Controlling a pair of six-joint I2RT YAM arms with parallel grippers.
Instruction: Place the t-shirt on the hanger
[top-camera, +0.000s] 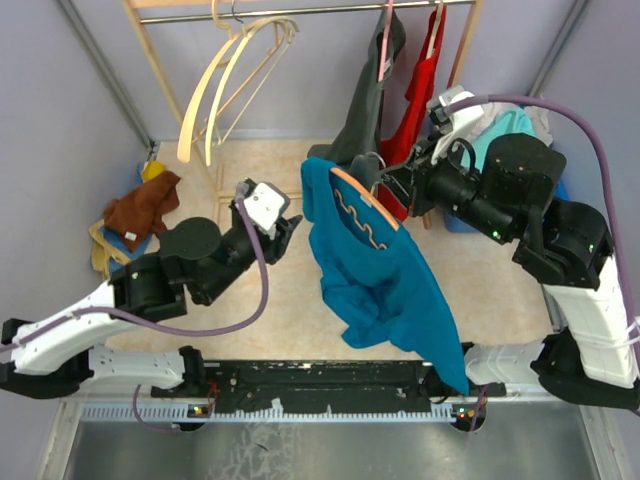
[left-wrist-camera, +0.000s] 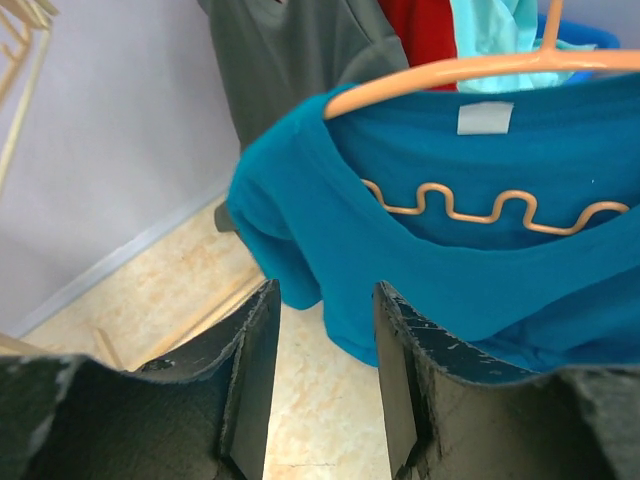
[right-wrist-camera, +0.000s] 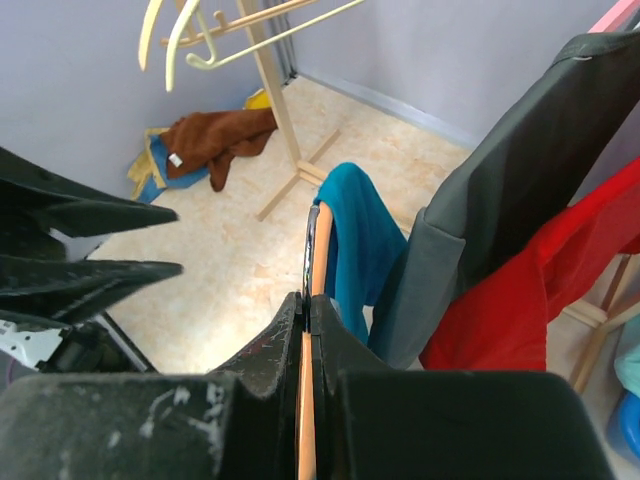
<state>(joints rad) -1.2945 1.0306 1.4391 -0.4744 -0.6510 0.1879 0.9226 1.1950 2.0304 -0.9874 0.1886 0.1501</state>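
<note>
The left gripper (left-wrist-camera: 326, 300), jaws apart, faces the t-shirt (left-wrist-camera: 520, 290) hung on the hanger (left-wrist-camera: 450, 72).

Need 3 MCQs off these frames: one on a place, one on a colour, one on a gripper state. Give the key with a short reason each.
1. Where is the brown cloth?
A) hung on the rail
B) heaped on the floor at the left
C) in a gripper

2. What colour is the hanger inside the t-shirt?
A) pink
B) cream
C) orange

3. How does the right gripper stand?
A) open and empty
B) shut on the hanger
C) shut on a sleeve

Key:
1 B: the top view shows it lying in a pile at the left, not hanging.
2 C: the left wrist view shows an orange arm and an orange wavy bar in the neck opening.
3 B: the right wrist view shows the jaws closed on the orange wire.
</note>
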